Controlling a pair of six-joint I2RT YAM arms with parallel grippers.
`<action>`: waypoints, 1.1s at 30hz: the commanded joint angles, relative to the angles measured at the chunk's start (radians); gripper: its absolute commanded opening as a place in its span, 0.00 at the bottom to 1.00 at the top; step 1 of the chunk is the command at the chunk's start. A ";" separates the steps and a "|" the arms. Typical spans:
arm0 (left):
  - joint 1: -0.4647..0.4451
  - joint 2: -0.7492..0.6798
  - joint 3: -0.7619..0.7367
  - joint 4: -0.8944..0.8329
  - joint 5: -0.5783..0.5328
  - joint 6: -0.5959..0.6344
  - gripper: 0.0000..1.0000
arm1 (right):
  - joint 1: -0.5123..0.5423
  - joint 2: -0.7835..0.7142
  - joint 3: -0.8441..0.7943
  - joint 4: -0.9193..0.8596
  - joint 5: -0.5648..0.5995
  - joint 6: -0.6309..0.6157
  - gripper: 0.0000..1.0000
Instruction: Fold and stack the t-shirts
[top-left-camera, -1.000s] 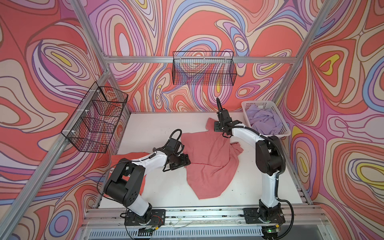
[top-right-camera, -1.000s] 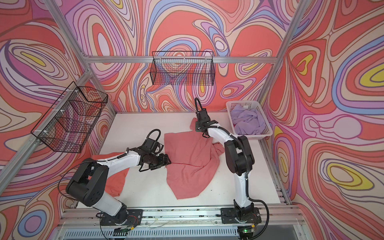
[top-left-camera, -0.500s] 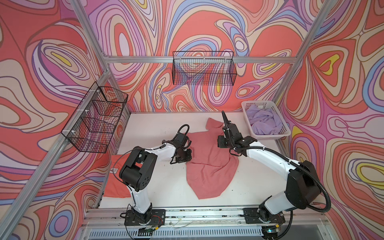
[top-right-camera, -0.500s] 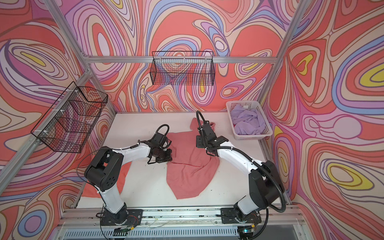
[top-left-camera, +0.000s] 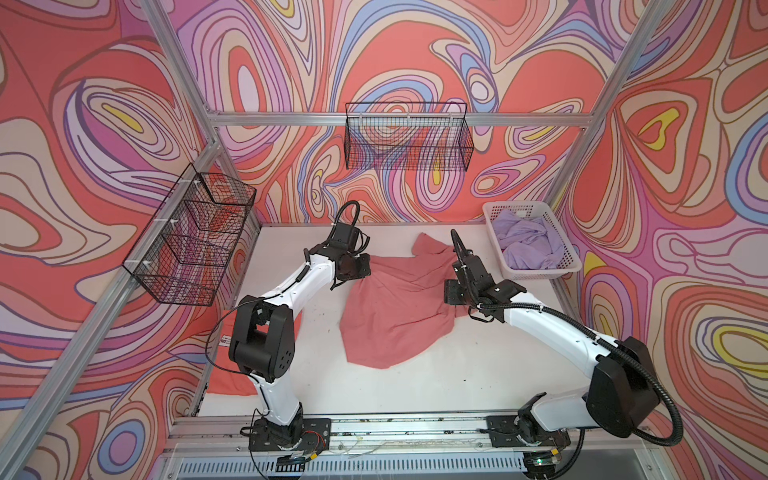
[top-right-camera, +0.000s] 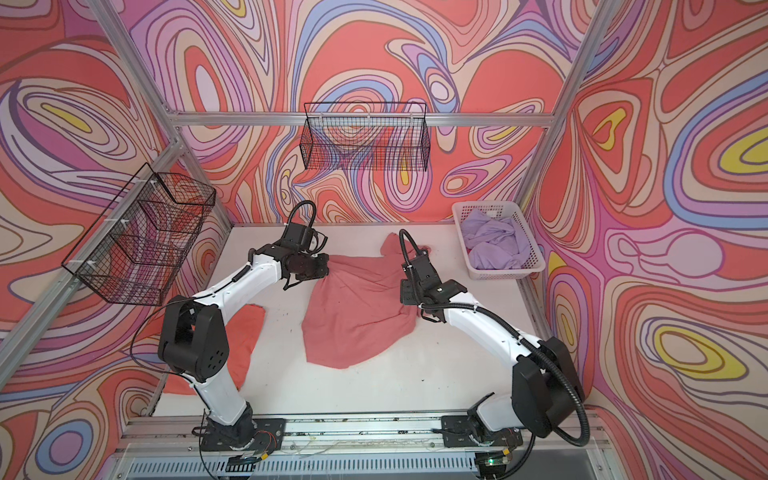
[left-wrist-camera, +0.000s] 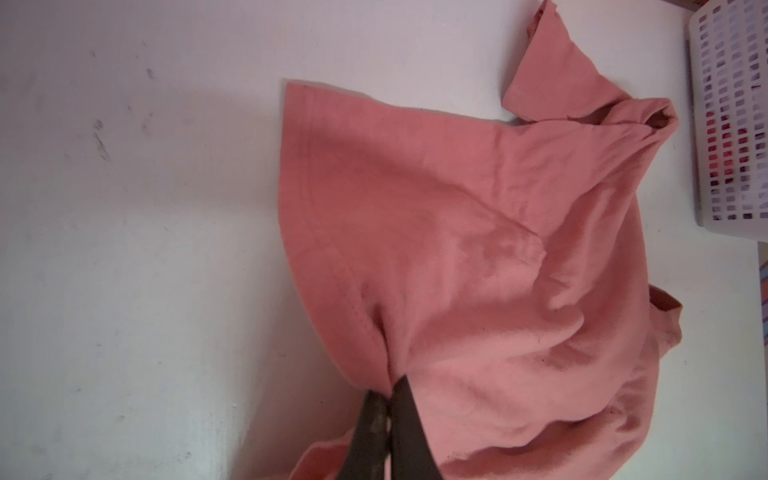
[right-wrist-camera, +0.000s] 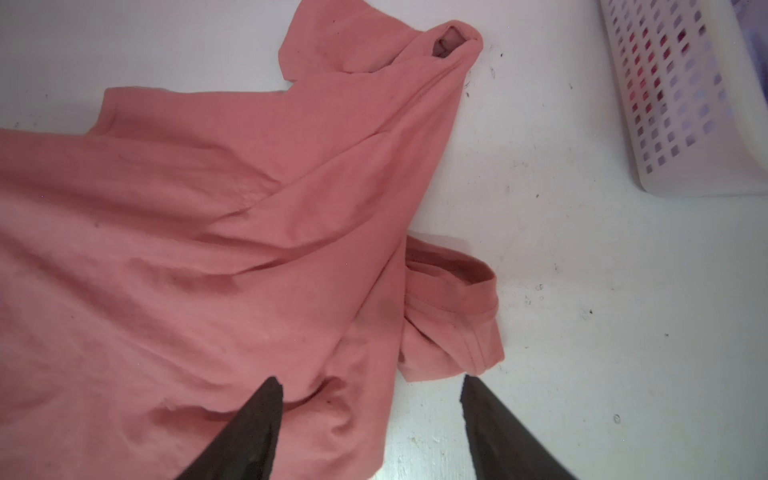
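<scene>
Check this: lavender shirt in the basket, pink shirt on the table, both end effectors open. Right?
No. The left end effector is shut on the pink shirt, as the left wrist view shows; only the right end effector is open. The lavender shirt is in the basket, the pink shirt on the table.

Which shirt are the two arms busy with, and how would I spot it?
In the middle of the white table, a dusty pink shirt lies spread out and wrinkled, one edge pinched by the left gripper. The brighter orange shirt lies at the table's left edge, and the lavender shirt is bunched in the white basket.
</scene>
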 joint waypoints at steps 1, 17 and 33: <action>0.043 0.069 0.014 -0.058 -0.060 0.063 0.00 | 0.002 0.037 0.006 -0.004 0.030 -0.004 0.76; 0.080 0.097 -0.006 -0.036 -0.072 0.086 0.00 | -0.137 0.269 0.014 0.205 -0.166 -0.074 0.73; 0.163 0.091 0.006 -0.043 -0.097 0.083 0.00 | -0.145 -0.003 -0.066 0.017 -0.020 -0.067 0.00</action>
